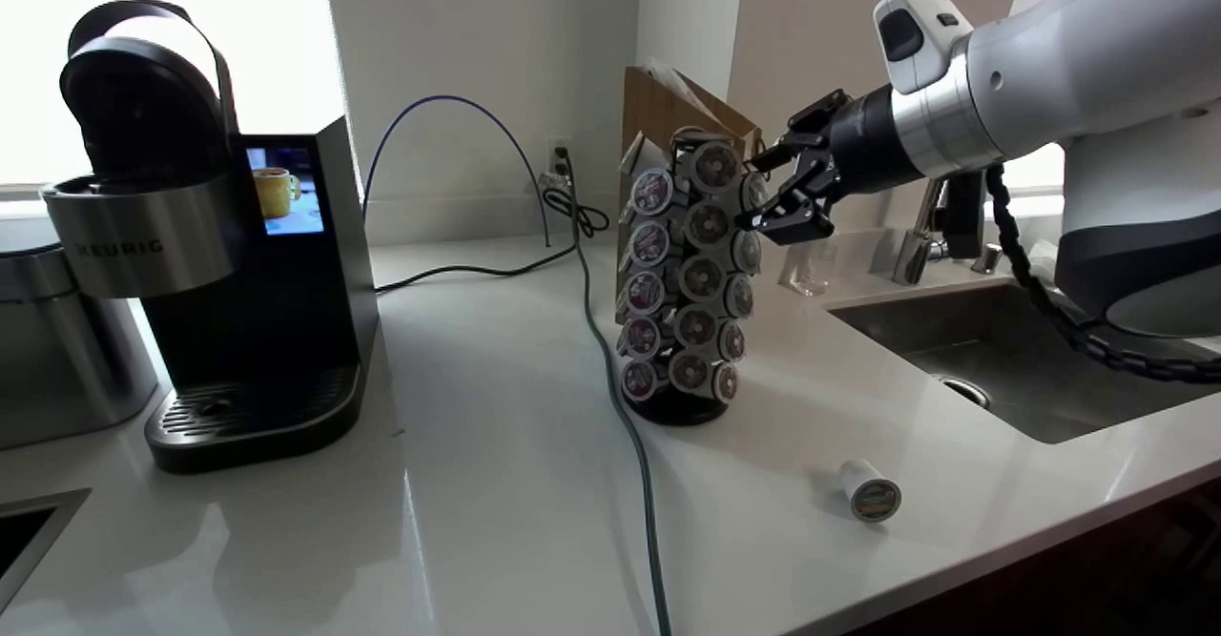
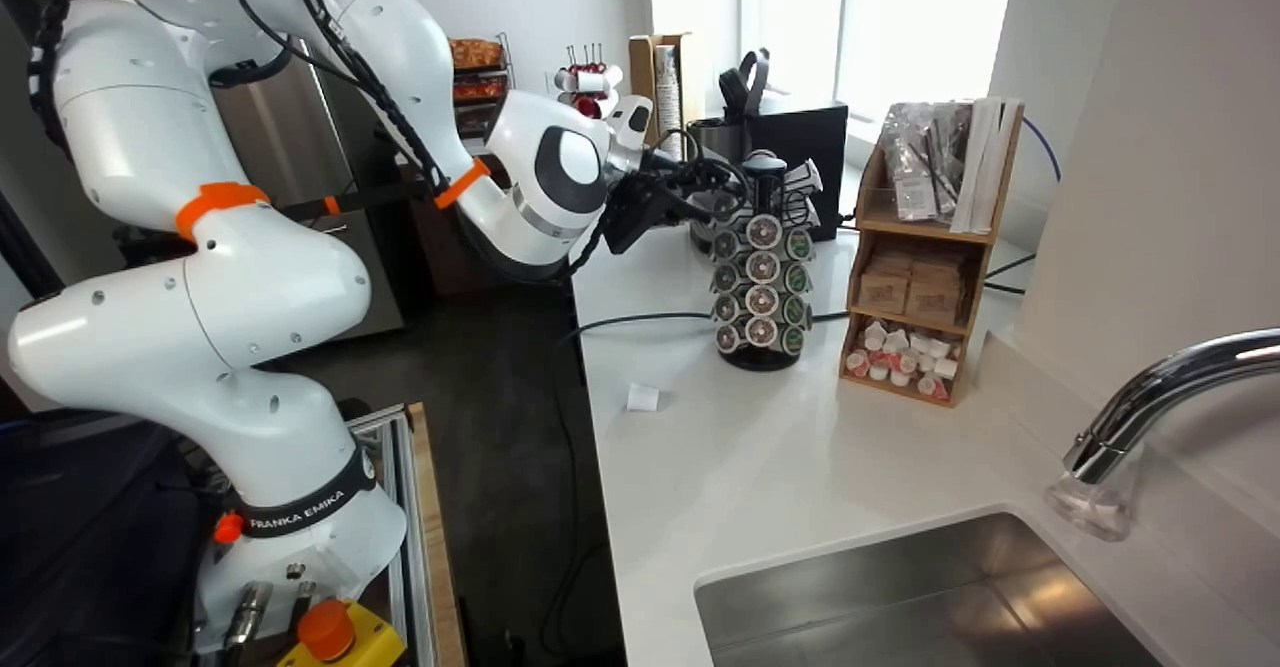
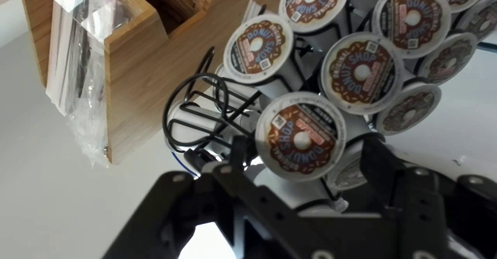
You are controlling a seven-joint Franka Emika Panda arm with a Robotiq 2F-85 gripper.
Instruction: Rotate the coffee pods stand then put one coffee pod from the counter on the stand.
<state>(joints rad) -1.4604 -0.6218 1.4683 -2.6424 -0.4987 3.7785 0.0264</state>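
The coffee pods stand [image 1: 675, 410] is a dark wire tower full of round-lidded pods, upright on the white counter [image 1: 496, 512]. It also shows in an exterior view [image 2: 760, 359]. In the wrist view its bare wire loop [image 3: 165, 115] holds no pod at the near top. The loose coffee pod [image 1: 863, 488] lies on its side on the counter, also in an exterior view [image 2: 643, 398]. My gripper [image 1: 752, 192] is open at the stand's upper rows. In the wrist view its fingers [image 3: 304, 150] are spread on both sides of an upper pod; contact is unclear.
A wooden organizer [image 2: 868, 277] stands close behind the stand. The black coffee maker [image 1: 353, 226] is farther along the counter. A grey cable [image 1: 634, 445] runs past the stand's base. The steel sink [image 1: 963, 350] and faucet [image 2: 1180, 387] are on the opposite side.
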